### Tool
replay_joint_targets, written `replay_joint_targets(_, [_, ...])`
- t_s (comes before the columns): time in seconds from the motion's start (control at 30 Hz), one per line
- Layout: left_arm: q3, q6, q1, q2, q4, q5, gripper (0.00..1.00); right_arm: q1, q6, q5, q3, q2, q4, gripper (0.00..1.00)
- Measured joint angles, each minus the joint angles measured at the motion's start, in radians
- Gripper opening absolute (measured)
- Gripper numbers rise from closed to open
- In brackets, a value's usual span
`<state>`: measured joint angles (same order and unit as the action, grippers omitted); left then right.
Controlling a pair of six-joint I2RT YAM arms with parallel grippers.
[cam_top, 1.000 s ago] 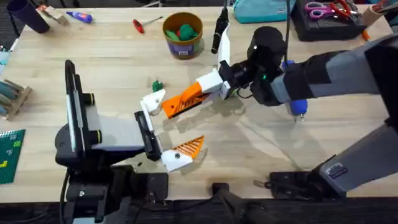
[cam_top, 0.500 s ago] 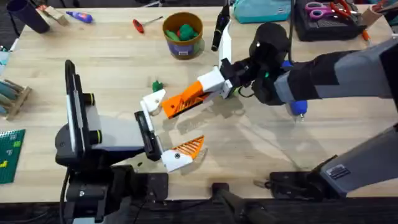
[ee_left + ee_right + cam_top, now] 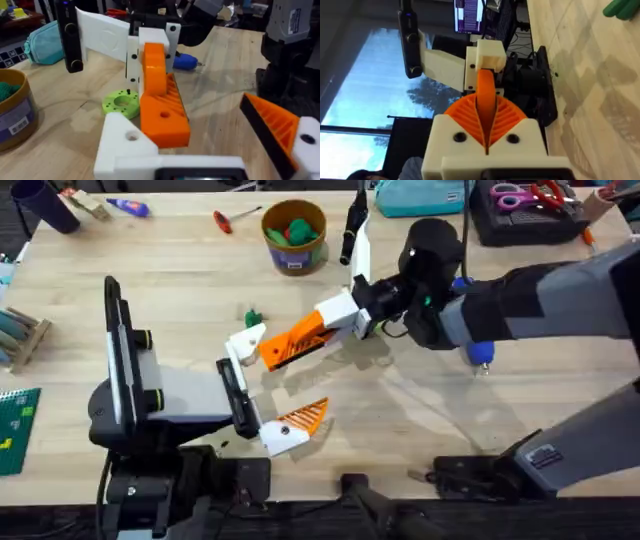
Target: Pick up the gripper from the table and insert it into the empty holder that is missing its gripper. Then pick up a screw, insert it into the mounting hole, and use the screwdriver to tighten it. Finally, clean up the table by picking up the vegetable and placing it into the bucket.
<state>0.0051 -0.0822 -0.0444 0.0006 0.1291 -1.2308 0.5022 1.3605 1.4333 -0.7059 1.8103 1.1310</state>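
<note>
Well above the pale wooden worktop (image 3: 500, 420), the right claw (image 3: 352, 318) grips the orange ribbed plastic wedge finger (image 3: 292, 340), its tip touching the small white rounded holder (image 3: 243, 343) mid-table. The left claw is wide open. Risk: slight tilt could jam insertion or skid the finger off the mount.

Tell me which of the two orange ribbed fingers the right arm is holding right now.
The upper one, the gripper, clamped by the right gripper with its tip at the empty holder. Its twin orange finger sits mounted on the other white mount, nearer the bases.
</note>
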Motion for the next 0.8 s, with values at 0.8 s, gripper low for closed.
replay_joint_targets(0.8, [0.0,0.0,0.0,0.0,-0.001,0.0,0.985,0.012,-0.006,-0.056,0.0,0.0,-0.009,0.01])
